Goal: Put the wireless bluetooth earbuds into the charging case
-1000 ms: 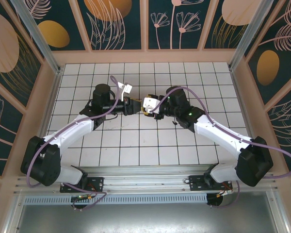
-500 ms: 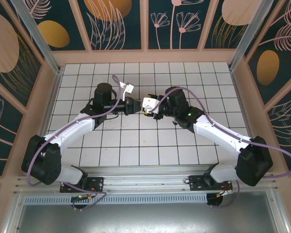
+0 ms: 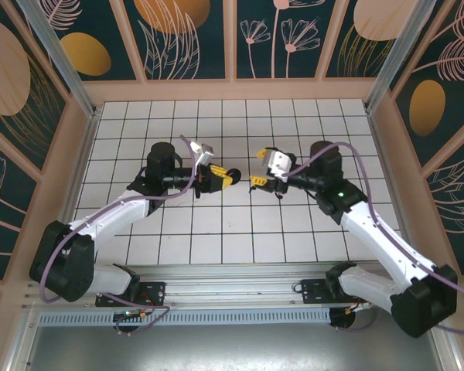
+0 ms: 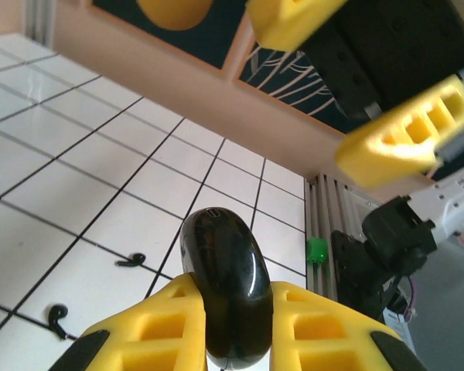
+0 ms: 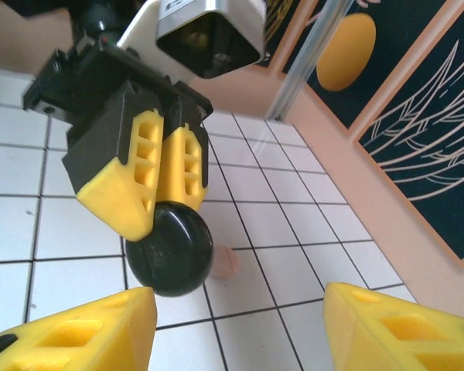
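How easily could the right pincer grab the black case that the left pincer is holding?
Probably yes, quite easily. The right pincer is open and faces the black case, with nothing between them. The left pincer pinches one end, so the rounded end sticks out free.

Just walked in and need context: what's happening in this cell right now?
The left gripper is shut on a black charging case and holds it above the tiled table near the middle. The right gripper faces it across a gap, open and empty. Two small dark earbuds lie on the tiles, not yet in the case, which looks closed.
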You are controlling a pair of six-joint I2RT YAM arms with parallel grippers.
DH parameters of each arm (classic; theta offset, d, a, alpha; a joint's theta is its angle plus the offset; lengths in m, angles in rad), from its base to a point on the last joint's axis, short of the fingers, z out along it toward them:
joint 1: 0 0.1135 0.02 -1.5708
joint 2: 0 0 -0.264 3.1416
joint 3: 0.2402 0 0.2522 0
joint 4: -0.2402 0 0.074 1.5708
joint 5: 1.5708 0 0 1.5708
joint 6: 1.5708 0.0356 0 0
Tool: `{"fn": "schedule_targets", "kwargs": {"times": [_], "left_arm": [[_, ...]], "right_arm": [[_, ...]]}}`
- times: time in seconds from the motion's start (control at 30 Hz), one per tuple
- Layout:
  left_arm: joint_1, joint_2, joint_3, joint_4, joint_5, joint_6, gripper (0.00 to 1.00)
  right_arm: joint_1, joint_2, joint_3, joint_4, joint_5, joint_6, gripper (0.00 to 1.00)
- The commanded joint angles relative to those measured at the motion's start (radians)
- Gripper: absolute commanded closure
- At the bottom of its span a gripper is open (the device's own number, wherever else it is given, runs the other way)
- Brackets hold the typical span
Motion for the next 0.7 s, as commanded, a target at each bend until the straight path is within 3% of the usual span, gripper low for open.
{"fn": "schedule_targets", "kwargs": {"times": [0.0, 0.23, 0.43, 0.53, 0.67], "left_arm": [[-0.002, -0.047, -0.022, 0.123, 0.097, 0.106, 0.86], [-0.005, -0.073, -0.051, 0.175, 0.146, 0.113, 0.86], [-0.006, -0.081, -0.026, 0.112, 0.156, 0.137, 0.86], [-0.006, -0.071, 0.019, -0.020, 0.133, 0.186, 0.87], [-0.007, -0.050, 0.120, -0.322, 0.072, 0.375, 0.88]], "right_arm": [[-0.030, -0.016, -0.016, -0.071, -0.187, 0.057, 0.41], [-0.032, 0.064, 0.045, -0.118, -0.267, 0.052, 0.43], [-0.029, 0.138, 0.120, -0.165, -0.316, 0.030, 0.46], [-0.019, 0.153, 0.144, -0.194, -0.282, -0.002, 0.47], [0.029, 0.181, 0.205, -0.314, -0.156, -0.108, 0.47]]}}
